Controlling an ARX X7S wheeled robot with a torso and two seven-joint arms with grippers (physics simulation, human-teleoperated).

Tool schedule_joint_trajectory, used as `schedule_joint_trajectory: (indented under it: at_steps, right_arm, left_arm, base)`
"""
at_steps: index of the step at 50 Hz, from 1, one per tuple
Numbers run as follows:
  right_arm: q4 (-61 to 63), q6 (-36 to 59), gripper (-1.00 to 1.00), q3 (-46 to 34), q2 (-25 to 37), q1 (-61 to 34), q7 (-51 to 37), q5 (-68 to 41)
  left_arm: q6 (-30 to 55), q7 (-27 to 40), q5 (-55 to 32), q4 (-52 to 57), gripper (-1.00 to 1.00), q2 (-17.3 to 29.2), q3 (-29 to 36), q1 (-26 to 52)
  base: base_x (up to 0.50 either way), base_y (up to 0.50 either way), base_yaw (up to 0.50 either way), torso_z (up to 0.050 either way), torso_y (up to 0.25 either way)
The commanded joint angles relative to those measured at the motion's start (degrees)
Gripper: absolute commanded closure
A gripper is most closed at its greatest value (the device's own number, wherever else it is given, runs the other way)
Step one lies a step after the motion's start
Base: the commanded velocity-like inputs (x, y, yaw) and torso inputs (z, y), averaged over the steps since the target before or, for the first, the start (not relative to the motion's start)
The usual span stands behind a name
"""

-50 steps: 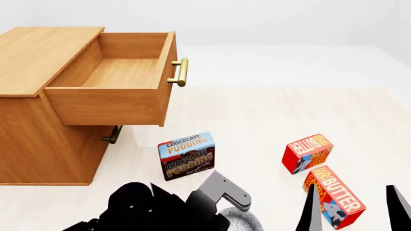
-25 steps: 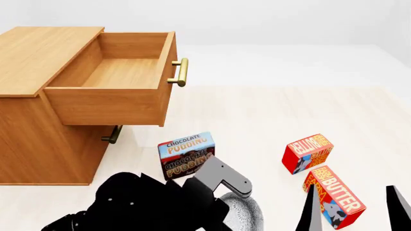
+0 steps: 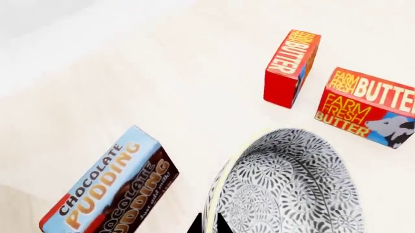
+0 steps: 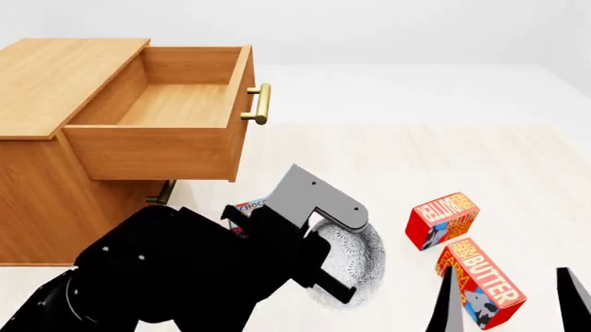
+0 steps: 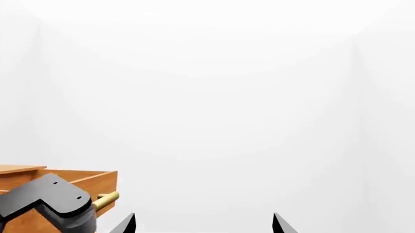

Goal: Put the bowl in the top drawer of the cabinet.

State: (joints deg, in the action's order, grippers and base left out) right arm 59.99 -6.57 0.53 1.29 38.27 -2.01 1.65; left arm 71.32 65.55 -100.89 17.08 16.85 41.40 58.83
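Nearest, right gripper (image 4: 508, 299) idling with fingers spread wide. Left gripper (image 4: 325, 275) pinching the rim of the bowl (image 4: 356, 259), carrying it tilted above the floor, beside the butter boxes (image 4: 443, 220). Farther left, top drawer (image 4: 176, 104) gaping open, unobstructed above, jutting from the cabinet (image 4: 55, 76).

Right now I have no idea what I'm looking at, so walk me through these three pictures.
This is a simulated two-armed robot. The head view looks down over its arms; the other two come from cameras near each gripper.

The black left gripper holds a speckled grey-and-white round bowl by its rim, lifted and tipped on its side.

Beside it stands a light-brown wooden cabinet whose top drawer is pulled open and empty.

On the pale floor lie a chocolate pudding box and two red butter boxes.

The right gripper is open, holding nothing; its camera mostly shows white background.
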Motion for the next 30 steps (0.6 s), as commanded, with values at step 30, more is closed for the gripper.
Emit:
schedule_joint_trajectory:
  at_steps: [30]
  right_arm:
    - [0.0,-1.0,-1.00,-0.4,0.3,0.7,0.0,-0.1]
  left_arm:
    - [-7.0,14.5,-10.6,2.3,1.00,-0.7,-6.0,19.9]
  base:
    - [0.00,0.00,0.00,0.000,0.000]
